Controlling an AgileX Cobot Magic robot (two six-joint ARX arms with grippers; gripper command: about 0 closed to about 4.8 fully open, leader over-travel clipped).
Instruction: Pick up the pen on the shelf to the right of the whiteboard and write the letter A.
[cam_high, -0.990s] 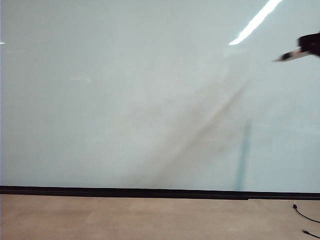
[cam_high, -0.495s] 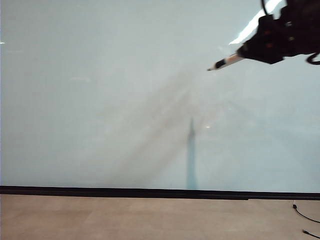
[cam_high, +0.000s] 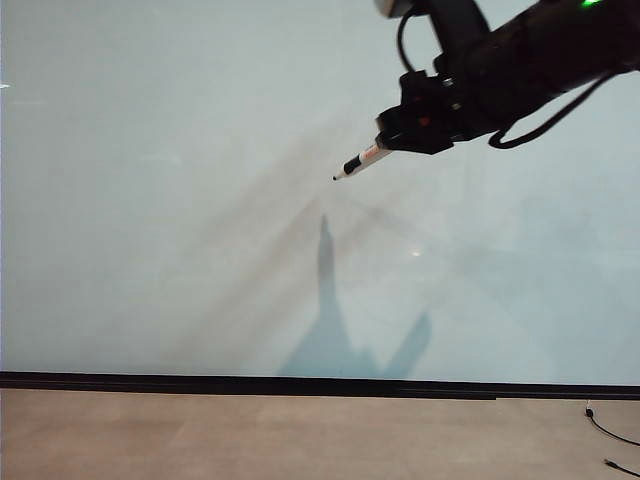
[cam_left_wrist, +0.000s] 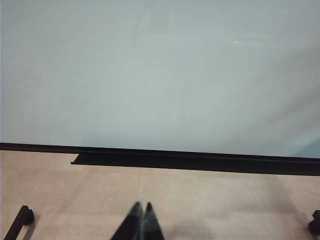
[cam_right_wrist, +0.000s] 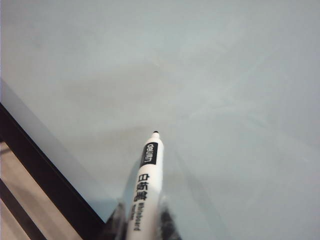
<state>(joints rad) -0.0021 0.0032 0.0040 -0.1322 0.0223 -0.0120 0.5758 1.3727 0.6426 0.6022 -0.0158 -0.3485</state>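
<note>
My right gripper (cam_high: 392, 140) is shut on the pen (cam_high: 357, 163), a white marker with a dark band and black tip, held in front of the whiteboard (cam_high: 180, 200) at its upper right. The pen's tip points down-left and seems just off the board. In the right wrist view the pen (cam_right_wrist: 145, 190) sticks out between the fingers (cam_right_wrist: 168, 224) toward the whiteboard (cam_right_wrist: 225, 75). No drawn line shows on the board. My left gripper (cam_left_wrist: 142, 206) is shut with nothing in it, low over the tan floor below the whiteboard (cam_left_wrist: 160, 75). The shelf is out of view.
A black strip (cam_high: 300, 385) runs along the board's bottom edge above the tan floor (cam_high: 300, 435). A black cable (cam_high: 612, 432) lies on the floor at the far right. The arm's shadow (cam_high: 335, 330) falls on the board's lower middle.
My right arm has swung in from the upper right edge, carrying the pen left and downward toward the board. Its shadow on the board moved left and grew. The left gripper stayed still.
</note>
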